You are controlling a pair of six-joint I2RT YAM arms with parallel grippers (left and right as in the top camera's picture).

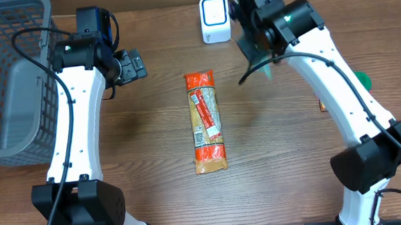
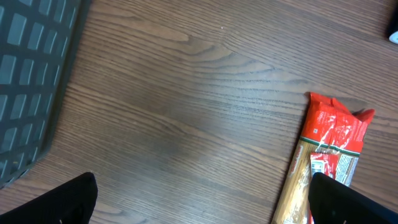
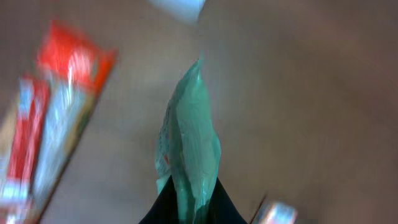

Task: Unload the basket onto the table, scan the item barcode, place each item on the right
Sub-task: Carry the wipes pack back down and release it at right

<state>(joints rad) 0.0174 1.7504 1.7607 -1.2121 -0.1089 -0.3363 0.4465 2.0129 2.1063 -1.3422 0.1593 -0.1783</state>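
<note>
My right gripper (image 3: 189, 206) pinches the green packet (image 3: 189, 140), aloft near the far edge of the table (image 1: 148, 164), beside the scanner (image 1: 214, 19). Step in hand: carrying it away from the scanner. Next, I judge: set it down on the table to the right of the scanner.

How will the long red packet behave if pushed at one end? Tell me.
The long red packet lies flat, so rolling or tipping seems unlikely. Long and narrow, an end push would probably swing it. Its film wrapper may slide easily on the wooden table.
</note>
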